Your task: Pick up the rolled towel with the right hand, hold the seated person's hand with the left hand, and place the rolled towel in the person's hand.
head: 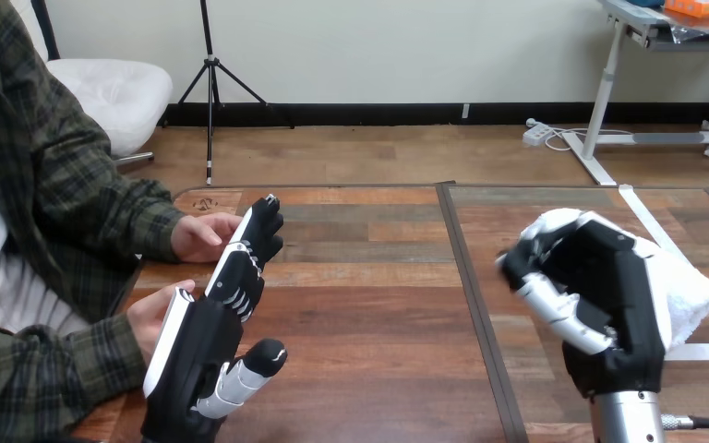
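On my feed the right robot hand [609, 295] sits at the right side of the counter [369, 332], raised on its silver forearm. Its fingers and thumb are curled round nothing, in front of the rolled towel [688, 295]. The towel is white and bulges out past the back of the palm toward the view's right edge, with a little more of it showing above the knuckles. The towel lies on the counter.

Over at the left, the left robot hand [208, 341] stands on edge with its fingers stretched straight and pointing away from me, the thumb sticking out low toward the middle of the counter. It grips nothing. The person's nearer hand [150, 317] lies just beside the white shell on its back, and the two seem to touch there. The person's farther hand [201, 237] is held up above the counter right by the fingertips [260, 221]. I see no finger wrapped round either of the person's hands.

The two robot hands are well apart, with bare wood and a dark seam [480, 314] between them.
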{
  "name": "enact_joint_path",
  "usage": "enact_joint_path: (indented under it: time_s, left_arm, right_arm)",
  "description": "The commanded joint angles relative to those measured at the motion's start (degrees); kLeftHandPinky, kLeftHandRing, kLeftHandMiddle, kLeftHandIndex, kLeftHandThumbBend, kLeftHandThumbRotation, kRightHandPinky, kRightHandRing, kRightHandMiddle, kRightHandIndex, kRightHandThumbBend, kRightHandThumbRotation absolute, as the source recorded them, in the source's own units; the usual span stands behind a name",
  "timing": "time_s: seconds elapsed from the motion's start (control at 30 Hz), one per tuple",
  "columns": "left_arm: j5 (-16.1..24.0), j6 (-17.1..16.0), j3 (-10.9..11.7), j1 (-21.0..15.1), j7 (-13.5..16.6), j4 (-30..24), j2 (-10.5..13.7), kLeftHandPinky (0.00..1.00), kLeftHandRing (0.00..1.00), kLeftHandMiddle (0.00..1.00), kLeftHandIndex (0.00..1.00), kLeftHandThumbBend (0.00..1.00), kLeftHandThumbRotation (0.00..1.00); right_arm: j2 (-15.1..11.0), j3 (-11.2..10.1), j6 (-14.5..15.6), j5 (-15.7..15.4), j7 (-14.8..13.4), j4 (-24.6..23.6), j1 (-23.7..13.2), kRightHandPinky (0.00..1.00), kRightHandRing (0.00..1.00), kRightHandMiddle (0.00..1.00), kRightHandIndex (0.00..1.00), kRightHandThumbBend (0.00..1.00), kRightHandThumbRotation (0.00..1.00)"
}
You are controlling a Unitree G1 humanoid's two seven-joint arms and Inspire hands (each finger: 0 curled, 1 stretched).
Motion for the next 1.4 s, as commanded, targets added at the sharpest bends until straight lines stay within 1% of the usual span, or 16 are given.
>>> enact_joint_path:
  time_s: [0.0, 0.03, 0.07, 0.1, 0.17, 0.27, 0.3, 0.43, 0.5, 0.57, 0.6, 0.87, 1.03, 1.13, 1.23, 1.37]
  left_arm:
    - [-0.87, 0.17, 0.38, -2.76, 0.03, -1.91, 0.12, 0.95, 0.97, 0.98, 0.96, 1.00, 0.84]
    - [-0.90, 0.18, 0.37, -2.77, 0.02, -1.92, 0.12, 0.95, 0.97, 0.98, 0.96, 1.00, 0.83]
    - [-1.01, 0.27, 0.35, -2.75, 0.01, -2.02, 0.09, 0.95, 0.97, 0.98, 0.96, 1.00, 0.83]
    - [-1.08, 0.33, 0.34, -2.72, 0.00, -2.11, 0.07, 0.95, 0.97, 0.98, 0.96, 1.00, 0.83]
    - [-1.19, 0.36, 0.30, -2.72, -0.08, -2.18, 0.09, 0.95, 0.97, 0.98, 0.96, 1.00, 0.83]
    - [-1.28, 0.31, 0.27, -2.75, -0.22, -2.17, 0.19, 0.95, 0.97, 0.98, 0.96, 1.00, 0.83]
    - [-1.29, 0.29, 0.27, -2.75, -0.23, -2.18, 0.20, 0.96, 0.97, 0.98, 0.96, 1.00, 0.83]
    - [-1.24, 0.22, 0.27, -2.78, -0.27, -2.11, 0.21, 0.96, 0.97, 0.98, 0.96, 1.00, 0.83]
    - [-1.37, 0.09, 0.18, -2.87, -0.48, -2.02, 0.26, 0.96, 0.97, 0.98, 0.96, 1.00, 0.83]
    - [-1.10, 0.01, 0.24, -2.92, -0.40, -1.98, 0.32, 0.96, 0.98, 0.98, 0.96, 1.00, 0.83]
    - [-0.85, -0.01, 0.32, -2.93, -0.29, -1.97, 0.36, 0.96, 0.97, 0.98, 0.96, 1.00, 0.84]
    - [-1.15, 0.20, 0.19, -2.81, -0.46, -2.47, 0.39, 0.96, 0.98, 0.98, 0.96, 1.00, 0.84]
    - [-0.82, 0.66, 0.34, -2.43, 0.02, -3.03, 0.27, 0.96, 0.97, 0.98, 0.96, 1.00, 0.83]
    - [-1.29, 0.93, 0.19, -2.31, -0.34, -3.18, 0.39, 0.96, 0.97, 0.98, 0.96, 1.00, 0.83]
    - [-1.05, 0.67, 0.28, -2.40, -0.32, -3.06, 0.51, 0.96, 0.98, 0.98, 0.96, 1.00, 0.83]
    - [-0.58, 0.48, 0.45, -2.38, -0.04, -3.03, 0.54, 0.96, 0.98, 0.98, 0.96, 1.00, 0.83]
  right_arm:
    - [-1.84, 0.79, -3.15, -2.78, 1.03, -1.21, -2.28, 0.09, 0.14, 0.20, 0.22, 0.88, 0.25]
    - [-1.98, 0.78, -3.46, -3.16, 0.99, -0.97, -2.36, 0.10, 0.15, 0.21, 0.23, 0.90, 0.28]
    - [-2.23, 1.16, -3.41, -1.62, 2.94, -0.62, -2.55, 0.10, 0.16, 0.22, 0.25, 0.92, 0.29]
    - [-2.37, 1.44, -3.28, -0.37, 4.40, -0.44, -2.67, 0.14, 0.19, 0.25, 0.28, 0.93, 0.31]
    - [-2.89, 1.87, -2.52, 0.61, 6.20, -0.50, -2.64, 0.20, 0.24, 0.29, 0.33, 0.95, 0.32]
    - [-3.76, 2.12, -1.38, -0.11, 7.18, -0.96, -2.32, 0.33, 0.36, 0.41, 0.43, 0.98, 0.35]
    - [-4.04, 2.19, -1.26, -0.35, 7.46, -1.02, -2.24, 0.44, 0.47, 0.50, 0.51, 0.99, 0.38]
    - [-4.64, 2.36, -1.17, -1.48, 7.66, -1.30, -1.92, 0.59, 0.62, 0.62, 0.63, 1.00, 0.42]
    - [-4.80, 2.26, -2.02, -2.56, 7.28, -0.76, -1.99, 0.65, 0.68, 0.68, 0.68, 1.00, 0.44]
    - [-4.88, 2.30, -2.15, -3.08, 7.08, -0.71, -1.92, 0.70, 0.73, 0.72, 0.73, 1.00, 0.45]
    - [-4.90, 2.37, -1.97, -3.16, 7.04, -0.86, -1.83, 0.75, 0.77, 0.77, 0.77, 1.00, 0.47]
    - [-5.09, 2.39, -2.38, -4.41, 6.44, -0.50, -1.69, 0.85, 0.88, 0.87, 0.87, 1.00, 0.53]
    - [-5.31, 2.43, -2.48, -4.81, 6.37, -0.43, -1.59, 0.86, 0.90, 0.89, 0.90, 1.00, 0.55]
    - [-5.46, 2.44, -2.77, -5.29, 6.10, -0.24, -1.62, 0.87, 0.91, 0.90, 0.91, 1.00, 0.56]
    - [-5.51, 2.61, -2.53, -5.13, 6.17, -0.48, -1.49, 0.88, 0.92, 0.91, 0.92, 1.00, 0.57]
    - [-5.66, 2.60, -3.04, -5.83, 5.72, -0.17, -1.63, 0.89, 0.92, 0.91, 0.92, 1.00, 0.57]
